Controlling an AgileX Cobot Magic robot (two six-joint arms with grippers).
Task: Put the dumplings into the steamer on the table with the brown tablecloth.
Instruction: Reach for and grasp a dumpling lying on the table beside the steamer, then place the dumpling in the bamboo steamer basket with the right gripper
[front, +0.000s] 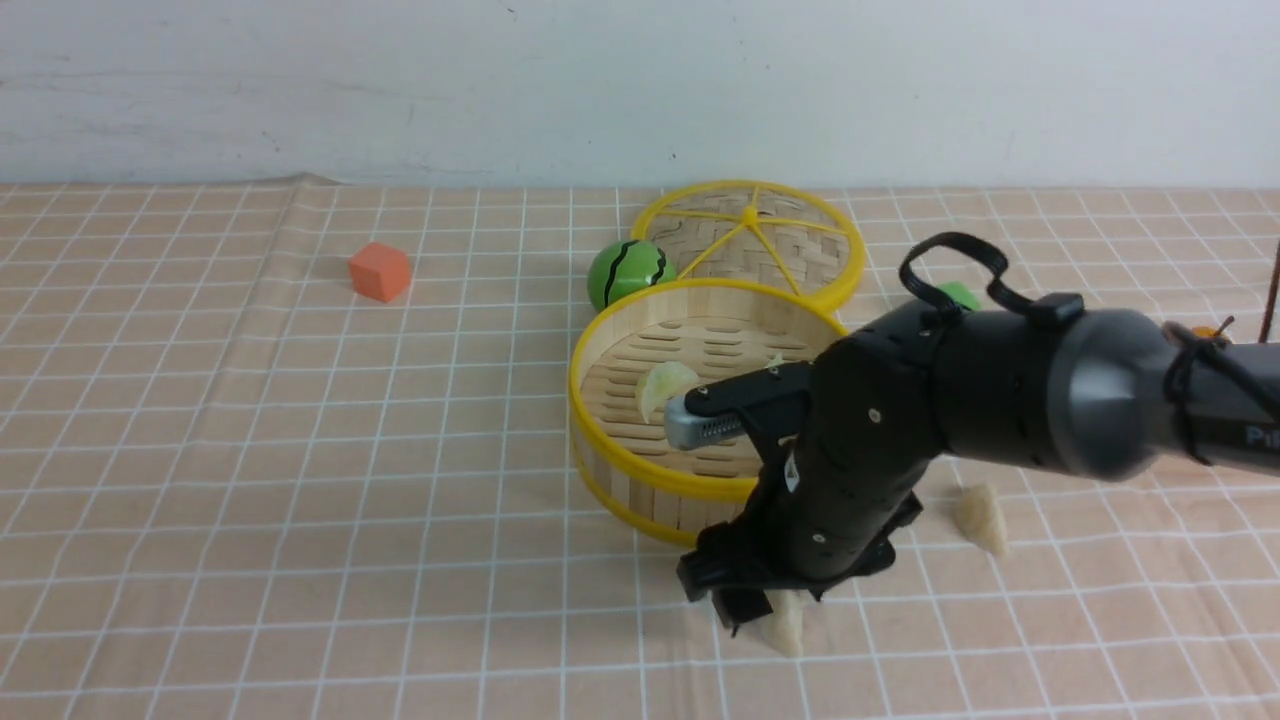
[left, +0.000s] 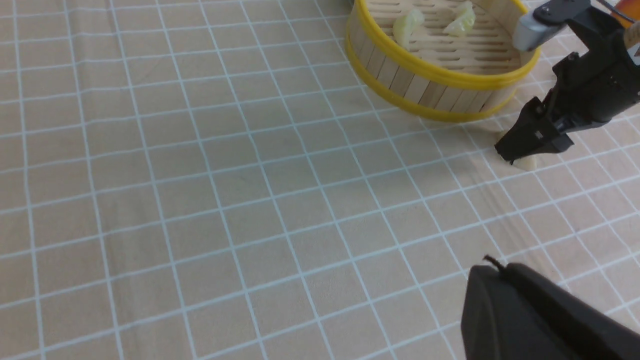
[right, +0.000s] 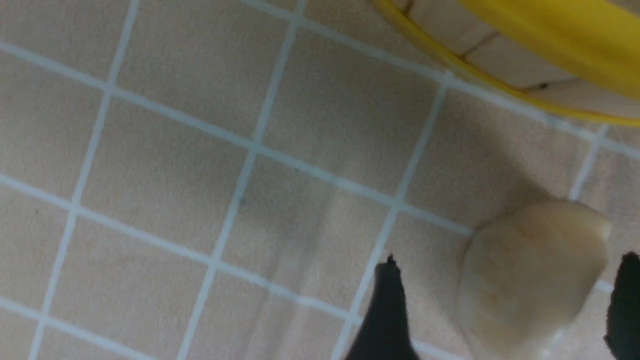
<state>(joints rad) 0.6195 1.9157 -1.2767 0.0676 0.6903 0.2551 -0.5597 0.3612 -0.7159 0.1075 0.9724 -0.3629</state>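
Observation:
The steamer (front: 640, 465) stands mid-table on the brown tablecloth (front: 300, 450). Two pale green dumplings (left: 407, 25) (left: 462, 20) lie on its slatted floor. A beige dumpling (right: 530, 270) lies on the cloth just in front of the steamer. My right gripper (right: 507, 305) is open, with one finger on either side of this dumpling and a gap to each. Another beige dumpling (front: 982, 518) lies on the cloth to the right of the right gripper. My left gripper (left: 492, 267) is shut and empty above bare cloth, well to the left of the steamer (left: 440, 75).
A flat woven disc with yellow spokes (front: 750, 240) lies behind the steamer, and a green striped ball (front: 626, 272) sits beside it. An orange cube (front: 380, 271) sits at the back left. A small green item (front: 960, 295) shows behind the right arm.

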